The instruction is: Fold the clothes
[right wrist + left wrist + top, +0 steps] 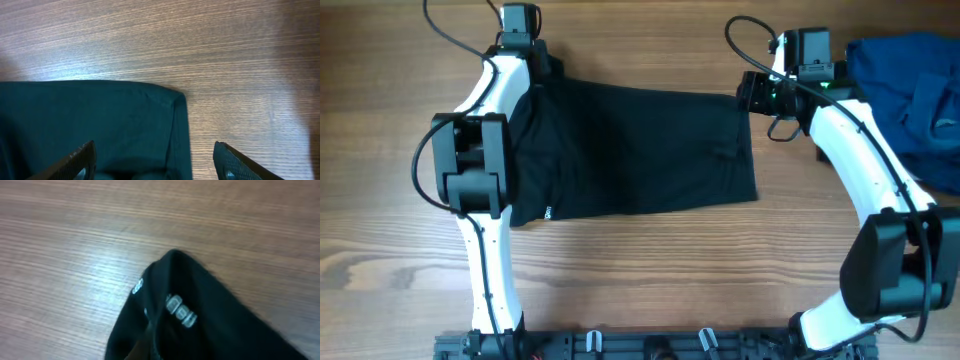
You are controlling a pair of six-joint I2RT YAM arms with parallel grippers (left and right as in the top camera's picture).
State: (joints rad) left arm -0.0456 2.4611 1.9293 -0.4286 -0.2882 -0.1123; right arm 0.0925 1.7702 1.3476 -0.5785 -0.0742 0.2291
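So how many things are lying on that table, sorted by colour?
black garment: 1
blue clothing heap: 1 (the pieces inside it cannot be told apart)
Total: 2

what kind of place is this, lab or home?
Probably a robotics lab bench: left arm and right arm, both white, fixed at a wood-grain table, a black garment spread between them, blue clothes heaped at one corner.
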